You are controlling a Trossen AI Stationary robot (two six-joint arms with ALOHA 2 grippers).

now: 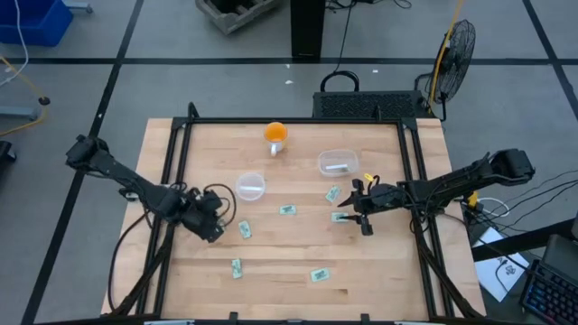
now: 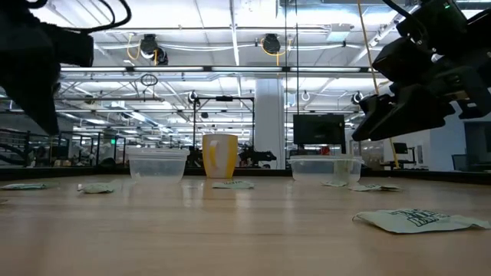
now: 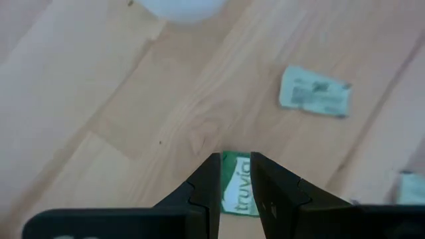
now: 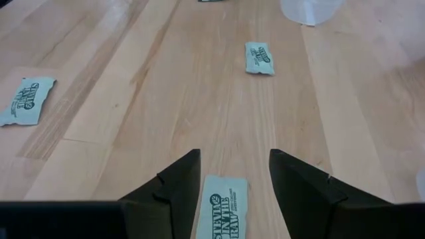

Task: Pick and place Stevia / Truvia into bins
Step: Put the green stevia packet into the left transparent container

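Several green-and-white Stevia / Truvia sachets lie flat on the wooden table (image 1: 289, 298). My left gripper (image 1: 219, 230) points steeply down over one sachet (image 3: 237, 189), which shows through the narrow gap between its fingers (image 3: 236, 158). My right gripper (image 1: 354, 215) is part open above the table, its fingers (image 4: 232, 156) showing on either side of another sachet (image 4: 219, 209) without touching it. The round clear bin (image 1: 250, 187) stands behind the left gripper. The rounded-rectangular bin (image 1: 338, 162) at the far right holds one sachet.
A mug with an orange inside stands near the far edge. Loose sachets lie at mid-table (image 1: 287, 209), beside the right gripper (image 1: 333, 193) and toward the near edge (image 1: 237, 267) (image 1: 318, 274). A black frame (image 1: 289, 121) borders the table.
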